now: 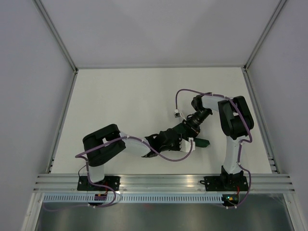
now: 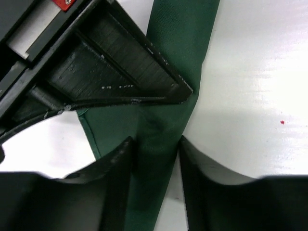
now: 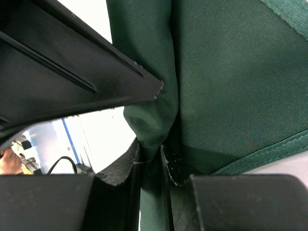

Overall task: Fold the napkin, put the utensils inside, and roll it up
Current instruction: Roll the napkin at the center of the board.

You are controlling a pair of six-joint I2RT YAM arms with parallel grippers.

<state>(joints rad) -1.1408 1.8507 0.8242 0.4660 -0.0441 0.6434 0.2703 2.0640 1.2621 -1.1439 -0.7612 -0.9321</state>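
The dark green napkin (image 1: 201, 142) lies bunched into a narrow strip between the two arms, right of the table's middle; only its end and another patch show from above. My left gripper (image 2: 155, 144) straddles the strip (image 2: 178, 43), its left finger (image 2: 115, 163) against the cloth and a sliver of table showing beside the right finger, so it is open. My right gripper (image 3: 150, 151) is shut on a pinched fold of the napkin (image 3: 231, 86). Both grippers meet closely (image 1: 185, 137). The utensils are hidden.
The other arm's black finger fills the upper left of each wrist view (image 2: 120, 62) (image 3: 72, 77). A purple cable with a white plug (image 1: 178, 114) loops over the right arm. An aluminium rail (image 1: 163, 180) runs along the near edge, and grey walls enclose the white table (image 1: 120, 96).
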